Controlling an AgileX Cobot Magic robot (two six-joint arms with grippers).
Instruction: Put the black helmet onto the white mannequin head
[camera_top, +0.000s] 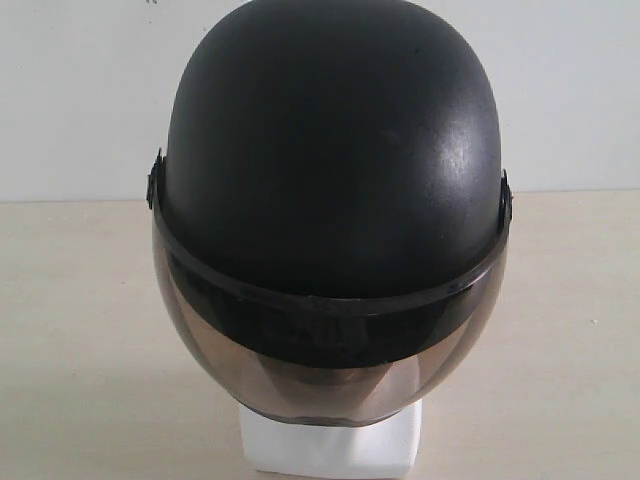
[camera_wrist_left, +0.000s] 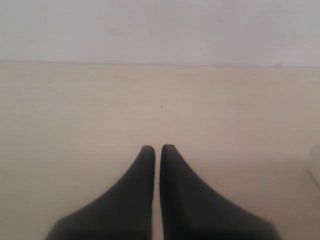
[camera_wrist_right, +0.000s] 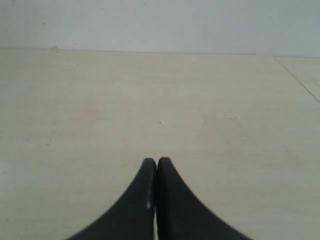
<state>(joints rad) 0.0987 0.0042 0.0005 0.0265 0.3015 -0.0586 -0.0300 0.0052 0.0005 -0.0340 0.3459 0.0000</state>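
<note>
The black helmet (camera_top: 330, 150) fills the middle of the exterior view, seated upright over the white mannequin head, with its smoky brown visor (camera_top: 330, 375) down in front. Of the head only the squarish white neck base (camera_top: 330, 445) shows beneath the visor; the face is hidden. Neither arm appears in the exterior view. My left gripper (camera_wrist_left: 158, 148) is shut, a thin slit between its black fingers, nothing held, over bare tabletop. My right gripper (camera_wrist_right: 156, 161) is shut with its fingertips touching, also empty, above bare tabletop.
A pale beige table (camera_top: 80, 330) runs back to a white wall (camera_top: 70, 90). A white object's edge (camera_wrist_left: 316, 165) shows at the side of the left wrist view. A seam in the tabletop (camera_wrist_right: 300, 80) crosses a corner of the right wrist view.
</note>
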